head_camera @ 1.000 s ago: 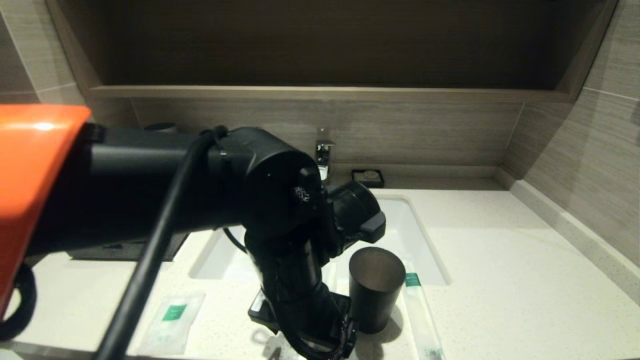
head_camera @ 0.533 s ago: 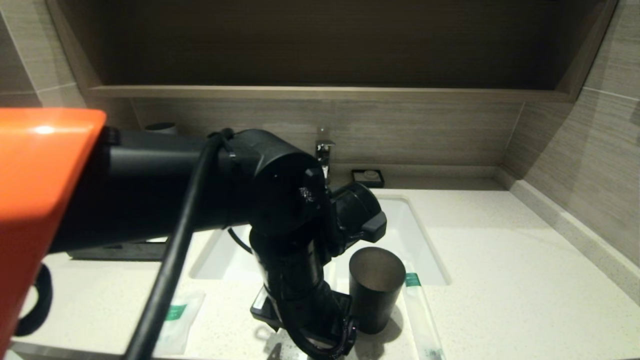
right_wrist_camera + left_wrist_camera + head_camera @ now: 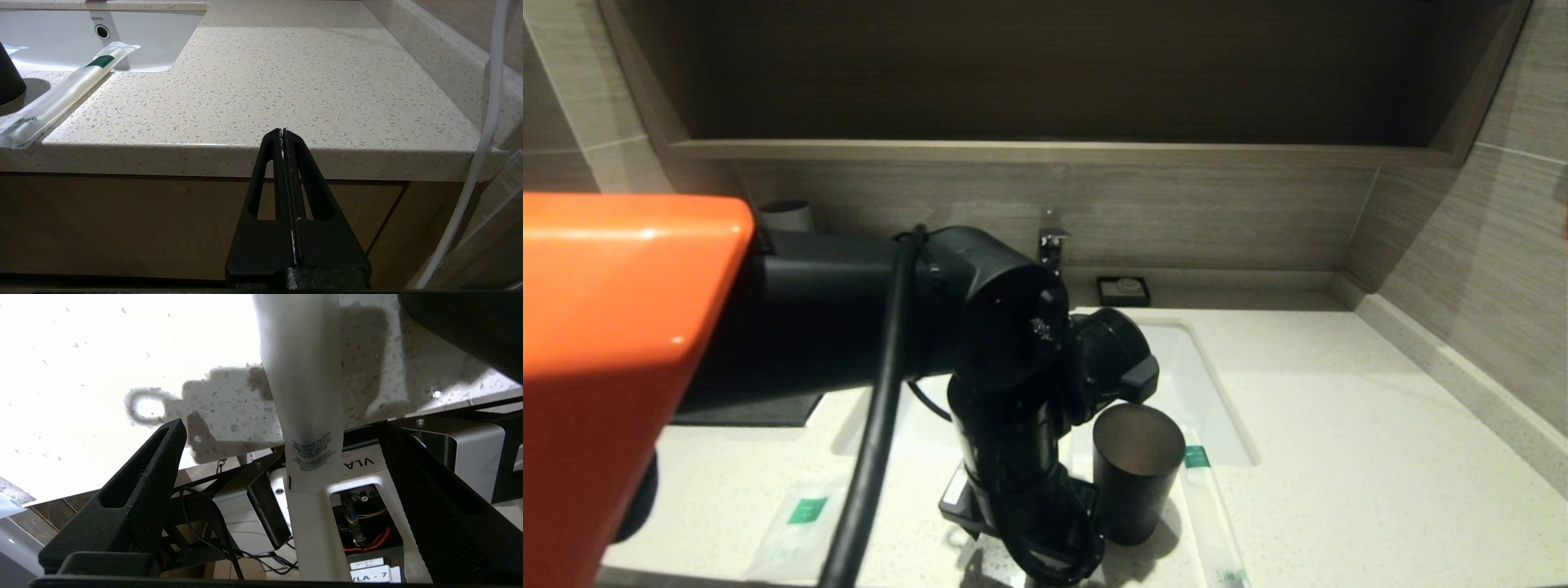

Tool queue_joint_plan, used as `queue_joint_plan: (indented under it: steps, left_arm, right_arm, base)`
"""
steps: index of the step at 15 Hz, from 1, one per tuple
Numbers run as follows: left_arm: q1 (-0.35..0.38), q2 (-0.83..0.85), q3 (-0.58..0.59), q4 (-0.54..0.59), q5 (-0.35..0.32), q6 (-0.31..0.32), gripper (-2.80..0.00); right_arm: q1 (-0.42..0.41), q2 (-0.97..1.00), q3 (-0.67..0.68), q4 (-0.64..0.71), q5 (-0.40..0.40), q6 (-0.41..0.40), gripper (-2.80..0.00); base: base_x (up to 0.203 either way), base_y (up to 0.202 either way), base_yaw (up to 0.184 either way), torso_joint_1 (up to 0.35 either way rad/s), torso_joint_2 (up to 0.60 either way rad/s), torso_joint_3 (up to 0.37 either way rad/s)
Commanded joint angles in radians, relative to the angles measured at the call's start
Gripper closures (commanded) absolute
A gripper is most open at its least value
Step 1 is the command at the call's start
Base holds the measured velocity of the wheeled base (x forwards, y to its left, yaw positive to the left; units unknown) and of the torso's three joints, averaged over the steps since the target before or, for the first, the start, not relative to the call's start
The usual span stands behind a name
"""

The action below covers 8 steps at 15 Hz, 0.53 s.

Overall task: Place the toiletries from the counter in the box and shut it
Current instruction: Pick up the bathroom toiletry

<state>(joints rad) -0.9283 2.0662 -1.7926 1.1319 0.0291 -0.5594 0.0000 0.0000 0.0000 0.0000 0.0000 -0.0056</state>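
Note:
My left gripper (image 3: 282, 428) is open at the counter's (image 3: 1339, 457) front edge, beside the dark cup (image 3: 1137, 469). One long white sachet (image 3: 302, 375) lies between its fingers (image 3: 135, 490), overhanging the edge; neither finger touches it. In the head view my left arm (image 3: 1013, 392) hides this sachet. The short flat sachet (image 3: 800, 523) lies front left. Another long sachet (image 3: 1213, 523) lies right of the cup and shows in the right wrist view (image 3: 61, 98). The box (image 3: 743, 408) is mostly hidden behind my arm. My right gripper (image 3: 283, 132) is shut, parked below the counter's front edge.
The white sink basin (image 3: 1201, 384) sits behind the cup, with a faucet (image 3: 1052, 245) and a small black soap dish (image 3: 1123, 290) at the back. Walls rise at the back and right. A white cable (image 3: 486, 122) hangs by my right gripper.
My left arm has shifted to the right and slightly lower near the cup. The sachets and cup have not moved.

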Motion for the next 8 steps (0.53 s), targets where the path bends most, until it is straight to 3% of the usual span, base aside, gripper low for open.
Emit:
queue_joint_plan:
  steps: [1, 8]
  left_arm:
    - [0.0, 0.014, -0.001, 0.006, 0.003, -0.002, -2.8]
    - [0.0, 0.029, -0.02, 0.008, 0.006, -0.008, -2.8]
  right_arm:
    - [0.0, 0.0, 0.0, 0.0, 0.0, 0.0, 0.0]
    - [0.0, 0.0, 0.0, 0.0, 0.0, 0.0, 0.0]
  base:
    - [0.0, 0.0, 0.0, 0.0, 0.0, 0.0]
    - [0.0, 0.0, 0.0, 0.0, 0.0, 0.0]
